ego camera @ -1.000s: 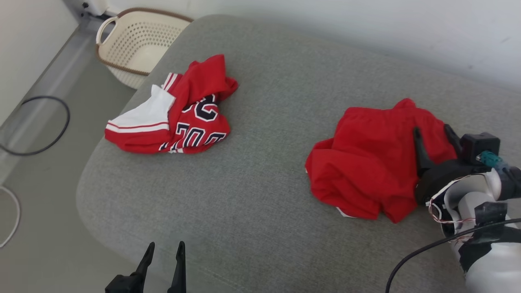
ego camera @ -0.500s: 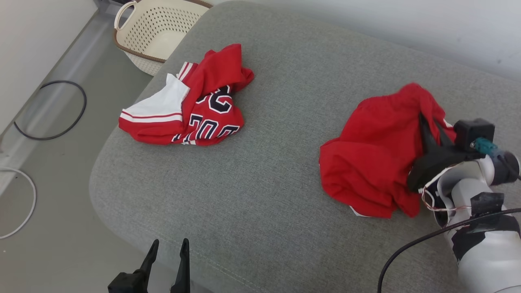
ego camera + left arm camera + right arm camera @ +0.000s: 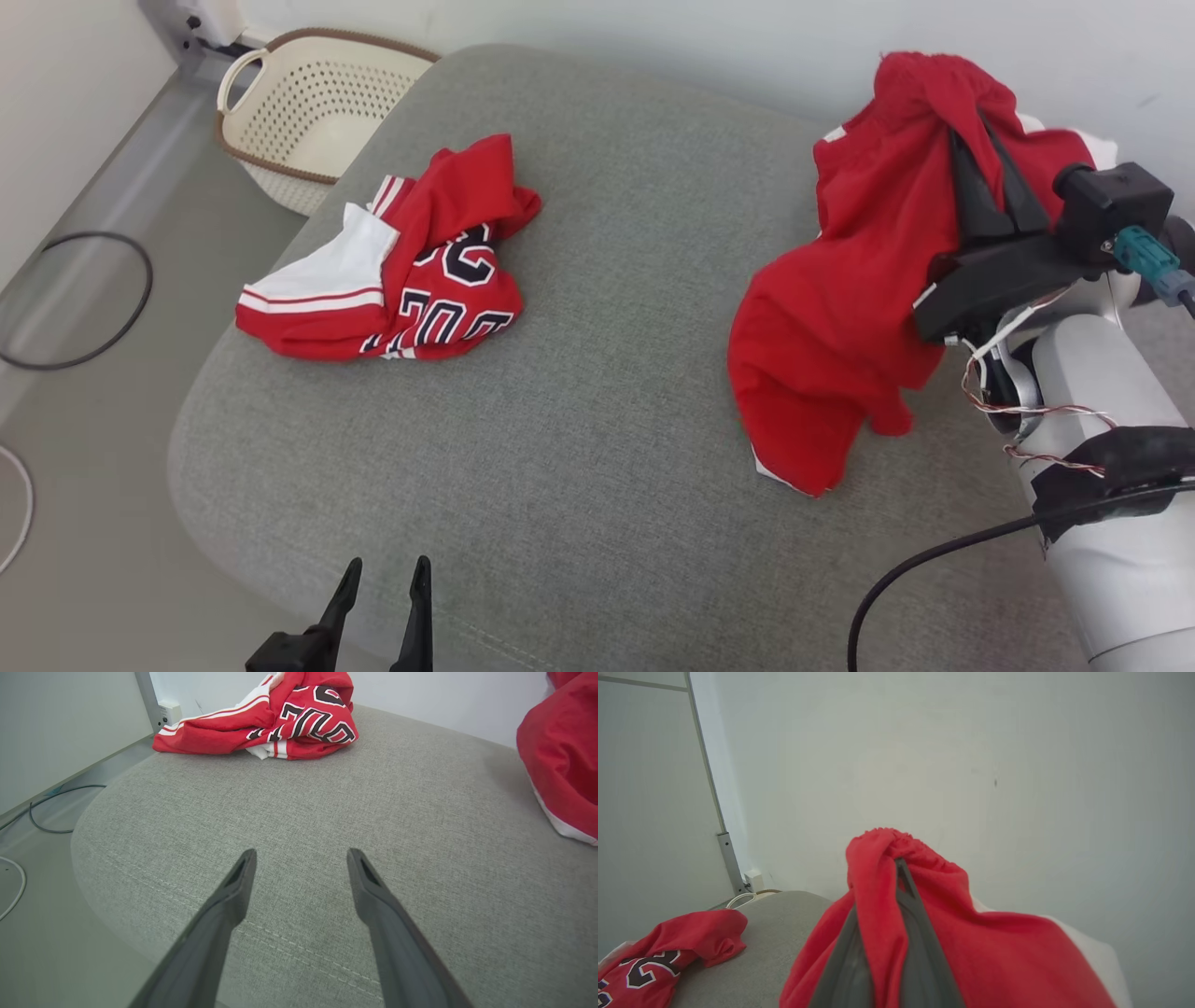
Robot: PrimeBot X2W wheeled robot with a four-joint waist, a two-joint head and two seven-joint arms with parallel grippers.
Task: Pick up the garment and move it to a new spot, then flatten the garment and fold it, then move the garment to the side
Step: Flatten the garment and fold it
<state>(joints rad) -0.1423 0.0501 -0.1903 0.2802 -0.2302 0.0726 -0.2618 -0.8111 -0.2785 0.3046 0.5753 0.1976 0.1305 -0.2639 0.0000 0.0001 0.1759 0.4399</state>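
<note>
The garment (image 3: 840, 299) is a plain red piece with a thin white hem, hanging above the right side of the grey cushion (image 3: 579, 429). My right gripper (image 3: 971, 140) is shut on its gathered top, and the cloth drapes down with its lower corner near the cushion. The right wrist view has the red fabric (image 3: 994, 952) bunched around the closed fingers (image 3: 920, 942), lifted against the wall. My left gripper (image 3: 383, 579) is open at the cushion's front edge, fingers (image 3: 233, 891) spread over bare fabric. The garment's edge (image 3: 560, 765) hangs at the right.
A crumpled red and white jersey (image 3: 401, 271) with dark lettering lies at the cushion's back left, also the jersey (image 3: 285, 718) ahead of my left gripper. A cream perforated basket (image 3: 308, 112) stands on the floor behind it. Cables (image 3: 84, 299) lie on the floor at left.
My right gripper has shut on the red garment and raised it off the cushion, so it now hangs. The head camera shifted. The left gripper stayed put.
</note>
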